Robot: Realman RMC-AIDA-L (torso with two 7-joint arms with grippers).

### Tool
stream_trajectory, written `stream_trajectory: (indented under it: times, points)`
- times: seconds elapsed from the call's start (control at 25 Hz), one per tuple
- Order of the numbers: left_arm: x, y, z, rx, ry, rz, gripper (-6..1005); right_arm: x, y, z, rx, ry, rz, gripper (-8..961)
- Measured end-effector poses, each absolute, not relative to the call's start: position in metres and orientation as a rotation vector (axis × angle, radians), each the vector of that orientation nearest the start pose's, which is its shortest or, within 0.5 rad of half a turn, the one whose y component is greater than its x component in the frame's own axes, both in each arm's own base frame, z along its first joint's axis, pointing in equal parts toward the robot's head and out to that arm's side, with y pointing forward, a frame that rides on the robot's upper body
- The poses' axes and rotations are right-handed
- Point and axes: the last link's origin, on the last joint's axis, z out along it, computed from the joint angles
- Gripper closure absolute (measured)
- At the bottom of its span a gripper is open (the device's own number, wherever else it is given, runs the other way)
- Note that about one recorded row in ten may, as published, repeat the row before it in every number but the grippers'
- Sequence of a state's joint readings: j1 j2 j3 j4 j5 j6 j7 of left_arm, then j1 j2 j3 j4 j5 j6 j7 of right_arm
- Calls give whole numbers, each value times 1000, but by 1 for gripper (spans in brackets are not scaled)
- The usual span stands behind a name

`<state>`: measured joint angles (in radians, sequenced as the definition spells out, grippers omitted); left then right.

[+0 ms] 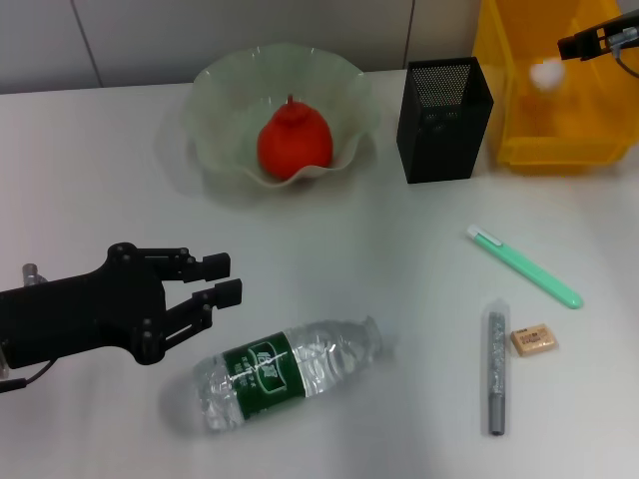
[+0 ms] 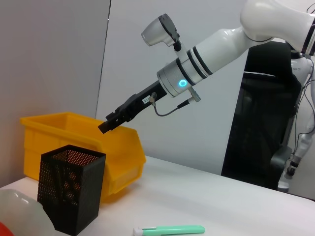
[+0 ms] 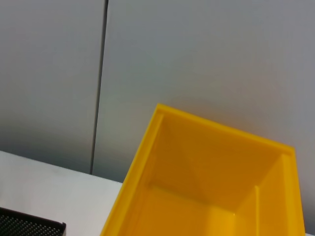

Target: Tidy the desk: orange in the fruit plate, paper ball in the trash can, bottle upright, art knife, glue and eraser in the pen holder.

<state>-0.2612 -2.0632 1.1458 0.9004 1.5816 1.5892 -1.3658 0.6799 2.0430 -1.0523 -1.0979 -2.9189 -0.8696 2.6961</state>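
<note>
The orange point(image 1: 295, 142) lies in the pale-green fruit plate point(image 1: 220, 90). Right of it stands the black mesh pen holder point(image 1: 444, 120) point(image 2: 71, 194), and beyond that the yellow trash can point(image 1: 559, 130) point(image 2: 74, 137) point(image 3: 197, 196). My right gripper point(image 1: 571, 46) point(image 2: 107, 128) hovers over the can, open. The white paper ball point(image 1: 546, 72) sits just below its tips, apart from them, over the can's inside. The bottle point(image 1: 285, 374) lies on its side near the front. My left gripper point(image 1: 225, 278) is open just left of and above it. The green art knife point(image 1: 524, 266) point(image 2: 170, 229), silver glue point(image 1: 495, 371) and tan eraser point(image 1: 533, 340) lie at the right.
The white desk point(image 1: 100, 170) runs back to a grey wall. The knife, glue and eraser are bunched in front of the pen holder and trash can.
</note>
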Motion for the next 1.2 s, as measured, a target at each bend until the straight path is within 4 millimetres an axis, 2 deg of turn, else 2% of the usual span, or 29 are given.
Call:
stream_trajectory:
  times: [0.2,0.52,0.56,0.72,0.88,1.04,1.2]
  points:
    - [-246,279,1,-2784,-430,-870,695,240,458,97,-1846,893,-127,353]
    - [-249,280,3,-2770,-475,-866,692,217,443,89,-1920,849,-123,406]
    - [-249,281,5,-2765,-488,-866,692,208,436,85,-1966,856,-91,413]
    - [-252,280,10,-2754,-502,-867,690,197,421,83,-2040,866,22,439]
    - [-251,280,13,-2751,-501,-866,689,185,394,79,-2233,843,213,466]
    - [-250,280,14,-2751,-499,-865,687,192,369,78,-2439,754,340,490]
    - [-241,283,19,-2765,-477,-876,686,215,346,77,-2598,811,429,511]
